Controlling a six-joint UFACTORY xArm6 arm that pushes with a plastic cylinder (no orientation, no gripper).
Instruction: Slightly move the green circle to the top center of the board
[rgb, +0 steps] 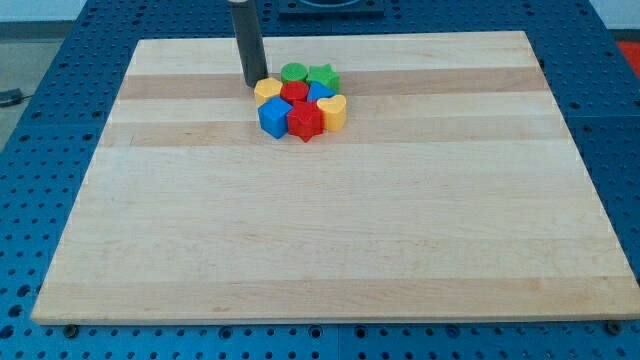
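Green circle (294, 72) tops the cluster, my tip (256, 84) just left.

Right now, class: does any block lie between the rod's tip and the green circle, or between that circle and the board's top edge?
My tip sits left of the green circle, with the yellow block just below that line, not squarely across it. Nothing stands between the circle and the top edge.

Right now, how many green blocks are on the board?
2, both at the cluster's top edge: the green circle toward the view's left, the green star beside it on the right. My tip sits left of the cluster. Packed blocks might hide another.
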